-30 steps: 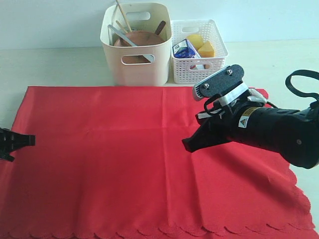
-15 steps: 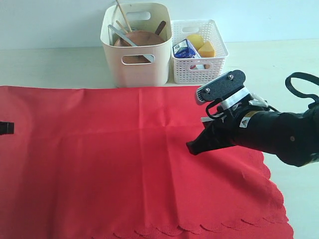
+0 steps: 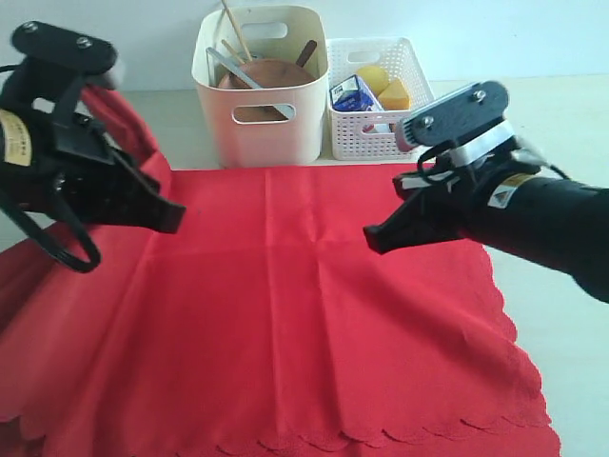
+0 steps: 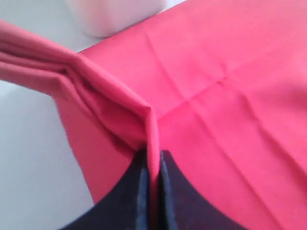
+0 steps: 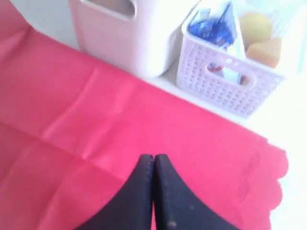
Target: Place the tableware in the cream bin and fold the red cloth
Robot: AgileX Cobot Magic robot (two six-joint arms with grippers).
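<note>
The red cloth (image 3: pixel 314 314) lies spread on the table, its left side lifted into a fold. My left gripper (image 3: pixel 176 217) is shut on that raised edge, and in the left wrist view a ridge of red cloth (image 4: pixel 230 96) runs between the closed jaws of the left gripper (image 4: pixel 152 158). My right gripper (image 3: pixel 371 243) hovers over the cloth's right half, shut and empty; in its own view the right gripper (image 5: pixel 153 159) has its jaws pressed together. The cream bin (image 3: pixel 262 129) stands behind the cloth, holding the brown plate (image 3: pixel 271 71), knife (image 3: pixel 231 69), chopsticks (image 3: pixel 234 30) and spoon (image 3: pixel 306 51).
A white lattice basket (image 3: pixel 381 129) right of the bin holds a milk carton (image 3: pixel 355 93), a lemon (image 3: pixel 373 76) and a cheese wedge (image 3: pixel 395 95). Bare pale table (image 3: pixel 561 114) surrounds the cloth. The right wrist view shows the bin (image 5: pixel 124 33) and basket (image 5: pixel 220 84) just past the cloth's edge.
My left arm has swung in from the left edge, carrying the cloth's left side up and toward the middle. The right gripper has risen slightly and stays shut.
</note>
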